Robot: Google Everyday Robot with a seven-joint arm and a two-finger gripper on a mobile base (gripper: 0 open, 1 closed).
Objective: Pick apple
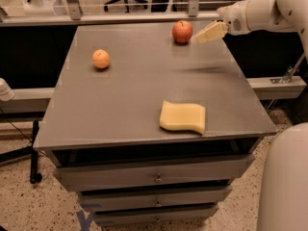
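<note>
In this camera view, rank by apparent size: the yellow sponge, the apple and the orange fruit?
1. yellow sponge, clearly largest, though nearest the camera.
2. apple, at the back, with the gripper just beside it.
3. orange fruit, slightly smaller despite sitting nearer.

a: how is the light falling?
b: softly, from above and behind; the worktop is glowing dully.
a: any shadows?
b: the end effector, hovering just right of the apple, is casting a faint streak.
</note>
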